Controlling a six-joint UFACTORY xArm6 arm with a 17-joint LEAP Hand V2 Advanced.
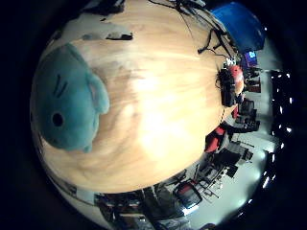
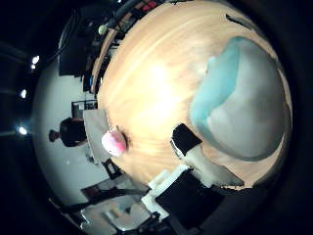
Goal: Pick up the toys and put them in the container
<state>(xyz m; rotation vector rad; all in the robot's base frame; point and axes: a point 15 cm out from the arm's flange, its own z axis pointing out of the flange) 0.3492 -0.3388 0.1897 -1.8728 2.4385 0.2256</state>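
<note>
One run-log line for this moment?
hand: over wooden table | teal plush toy: on table, near palm, ungrasped | pink toy: near table edge | container: unseen

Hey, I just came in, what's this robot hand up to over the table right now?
The robot's hand hangs over a wooden table, close above a teal plush toy with a pale grey belly. It holds nothing; the plush lies on the tabletop beside the fingers rather than inside them. A small pink toy sits near the table's edge, untouched. No container shows in either palm view, so the tidying looks barely started.
</note>
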